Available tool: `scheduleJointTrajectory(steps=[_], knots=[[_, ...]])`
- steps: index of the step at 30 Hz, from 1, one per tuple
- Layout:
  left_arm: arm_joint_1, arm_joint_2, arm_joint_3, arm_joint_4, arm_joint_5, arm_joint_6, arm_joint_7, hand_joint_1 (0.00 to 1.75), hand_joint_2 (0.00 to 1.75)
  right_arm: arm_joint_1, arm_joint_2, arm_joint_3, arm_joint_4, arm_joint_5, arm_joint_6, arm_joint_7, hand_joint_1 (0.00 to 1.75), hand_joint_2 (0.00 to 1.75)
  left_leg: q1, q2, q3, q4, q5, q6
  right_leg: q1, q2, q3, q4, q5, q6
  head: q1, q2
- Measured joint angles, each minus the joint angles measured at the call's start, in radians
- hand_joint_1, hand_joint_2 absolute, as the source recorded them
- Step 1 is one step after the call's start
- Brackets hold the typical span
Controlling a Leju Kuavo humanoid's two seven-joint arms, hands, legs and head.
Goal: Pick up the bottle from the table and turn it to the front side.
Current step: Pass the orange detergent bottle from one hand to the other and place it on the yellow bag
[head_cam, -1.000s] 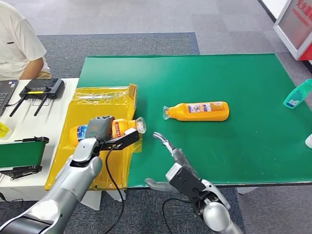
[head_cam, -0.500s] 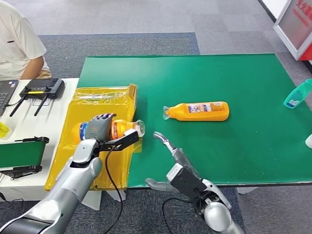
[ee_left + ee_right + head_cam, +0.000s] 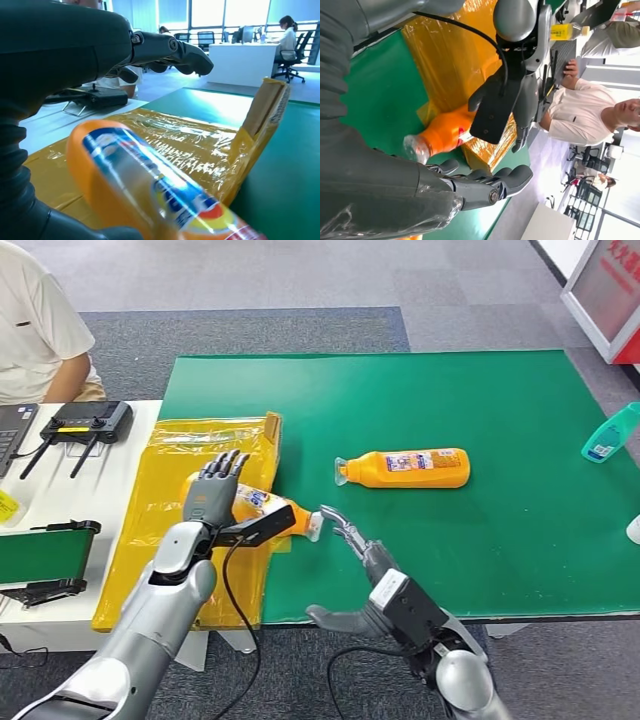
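1. The orange bottle (image 3: 266, 507) lies tilted at the right edge of the yellow plastic-wrapped tray (image 3: 170, 480), its clear cap pointing out over the green table mat (image 3: 453, 400) toward the right hand.
2. The left hand (image 3: 210, 495) sits at the bottle's base end with its fingers (image 3: 226, 462) extended upward and apart; in the left wrist view the thumb lies under the bottle and the fingers arch above it without touching, so whether it really holds the bottle I cannot tell.
3. The right hand (image 3: 353, 540) is spread, fingertips well above the cap, holding nothing.
4. A second orange bottle (image 3: 407, 468) lies on its side farther out on the mat, well apart.
5. A teal bottle (image 3: 610, 433) lies at the mat's right edge.
6. A person in a white shirt (image 3: 34, 330) sits beyond the white side table (image 3: 90, 490).
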Motion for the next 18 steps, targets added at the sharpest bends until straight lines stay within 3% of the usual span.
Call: scheduleJointTrajectory(steps=[11,15,18], knots=[[0.054,-0.015,-0.004,-0.182,0.138,-0.074,-0.036,0.0,1.75,0.005,-0.002,-0.024,-0.01,0.017,-0.012,0.006,0.0,1.75,0.0,0.0,0.0,0.0,0.0,0.0,0.0,0.0,0.0,0.0,0.0,0.0,0.0,0.0],[0.091,-0.027,-0.011,-0.298,0.25,-0.138,-0.051,0.0,1.75,0.023,-0.002,-0.038,-0.026,0.024,-0.018,0.01,0.0,1.75,0.0,0.0,0.0,0.0,0.0,0.0,0.0,0.0,0.0,0.0,0.0,0.0,0.0,0.0],[0.143,-0.042,-0.012,-0.407,0.462,-0.217,-0.091,0.0,1.75,0.046,-0.002,-0.052,-0.042,0.027,-0.03,0.01,0.0,1.75,0.0,0.0,0.0,0.0,-0.001,0.0,0.0,0.0,0.0,0.0,0.0,0.0,0.0,0.0]])
